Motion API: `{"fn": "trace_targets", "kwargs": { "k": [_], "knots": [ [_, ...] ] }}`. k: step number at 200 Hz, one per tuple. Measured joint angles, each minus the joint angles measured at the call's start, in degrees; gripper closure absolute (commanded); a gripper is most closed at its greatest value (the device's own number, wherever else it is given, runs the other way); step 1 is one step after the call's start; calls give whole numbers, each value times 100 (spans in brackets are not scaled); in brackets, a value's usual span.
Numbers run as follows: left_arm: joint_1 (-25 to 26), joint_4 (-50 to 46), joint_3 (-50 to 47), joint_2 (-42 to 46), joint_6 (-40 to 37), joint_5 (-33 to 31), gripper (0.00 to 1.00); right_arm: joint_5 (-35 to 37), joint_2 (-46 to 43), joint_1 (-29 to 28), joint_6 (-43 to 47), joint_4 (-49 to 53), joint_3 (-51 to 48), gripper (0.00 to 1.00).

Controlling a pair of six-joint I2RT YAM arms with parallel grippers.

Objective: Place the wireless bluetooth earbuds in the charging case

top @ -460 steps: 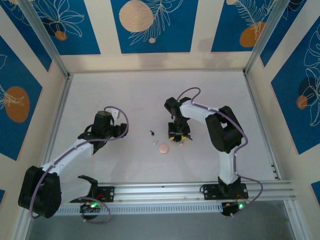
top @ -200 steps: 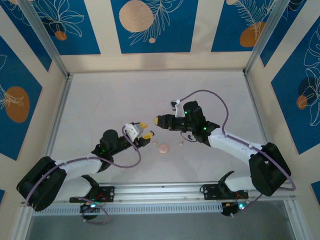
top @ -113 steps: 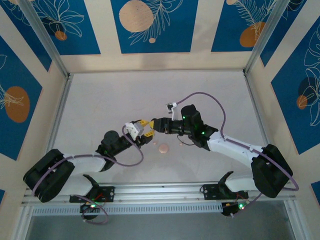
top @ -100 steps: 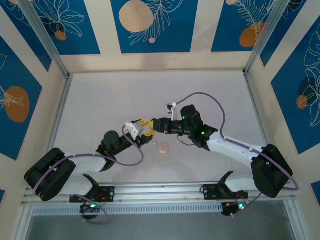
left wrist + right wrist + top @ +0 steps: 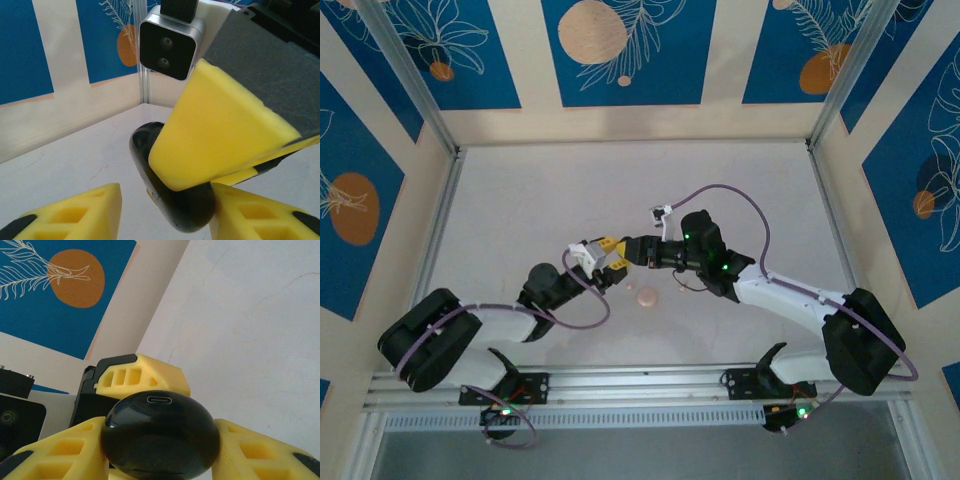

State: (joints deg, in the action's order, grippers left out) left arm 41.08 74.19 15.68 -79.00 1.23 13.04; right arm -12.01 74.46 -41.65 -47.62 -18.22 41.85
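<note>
Top external view: the left gripper (image 5: 610, 254) and the right gripper (image 5: 628, 250) are seen tip to tip above the middle of the table (image 5: 520, 200), with both arms reaching in from the near edge. A pink round disc (image 5: 647, 297) lies on the table just beside them, toward the near edge. In the right wrist view a glossy black charging case (image 5: 160, 434), with its charging port facing the camera, is clamped between the right gripper's two yellow fingers (image 5: 65, 452), which are partly closed on it. One finger of the left gripper is seen just behind it. In the left wrist view the same case is seen between the left gripper's fingers (image 5: 75, 210), which are parted. The case sits close against one finger and a gap is left to the other. The earbuds are too small to be placed.
</note>
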Motion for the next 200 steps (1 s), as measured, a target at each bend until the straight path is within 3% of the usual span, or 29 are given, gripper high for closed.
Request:
{"fn": "trace_targets", "kwargs": {
  "k": [63,95,120,146,200],
  "knots": [
    [37,129,0,-74,133,68,80,125,0,-2,2,-48,2,58],
    [35,125,2,-72,186,107,86,170,-33,-15,92,-4,2,35],
    [35,85,2,-11,234,162,87,321,-387,-39,450,245,-116,27],
    [15,-94,33,81,289,391,88,457,-1134,55,1126,380,-345,26],
    [-87,-273,313,61,470,1482,88,-271,-2310,763,2879,496,-713,43]
  ]
}}
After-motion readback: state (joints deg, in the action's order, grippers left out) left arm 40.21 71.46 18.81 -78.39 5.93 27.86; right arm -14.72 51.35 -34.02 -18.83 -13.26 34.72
